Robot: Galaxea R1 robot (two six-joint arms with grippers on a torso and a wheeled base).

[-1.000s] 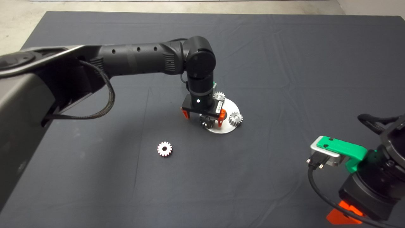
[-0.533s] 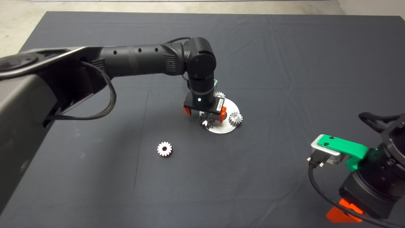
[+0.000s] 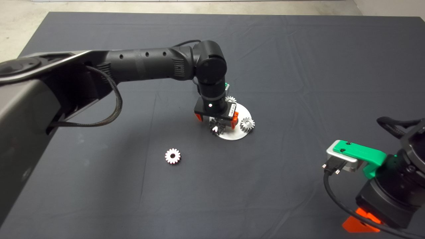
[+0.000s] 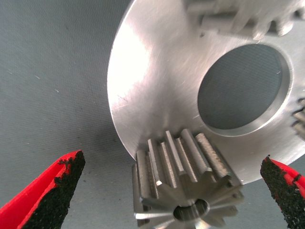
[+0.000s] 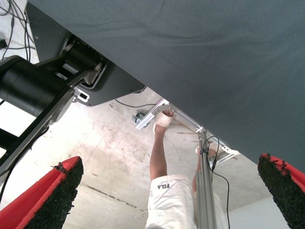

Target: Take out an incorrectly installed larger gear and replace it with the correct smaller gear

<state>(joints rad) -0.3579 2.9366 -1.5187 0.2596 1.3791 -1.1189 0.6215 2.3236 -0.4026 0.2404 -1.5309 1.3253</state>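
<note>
Confirm that the left gripper (image 3: 216, 120) hangs directly over the larger gear (image 4: 187, 185), which sits on the near-left edge of the round plate (image 3: 237, 134); its bore points straight up at the wrist; both pads (image 4: 56, 195) stand wide of the teeth, gripping nothing; the smaller gear (image 3: 172, 156) lies near-left on the mat (image 3: 298, 66); the right gripper (image 5: 169, 200) waits spread at the near-right.

The left gripper (image 3: 216, 118) has shifted slightly toward the round metal plate (image 3: 239, 134) over the past second and sits lower over the larger gear (image 3: 217, 126) at the plate's near edge. Its red fingers (image 4: 52, 191), earlier spread wide beside the gear, still appear spread wide, and the wrist view shows them apart and clear of the gear's teeth.
</note>
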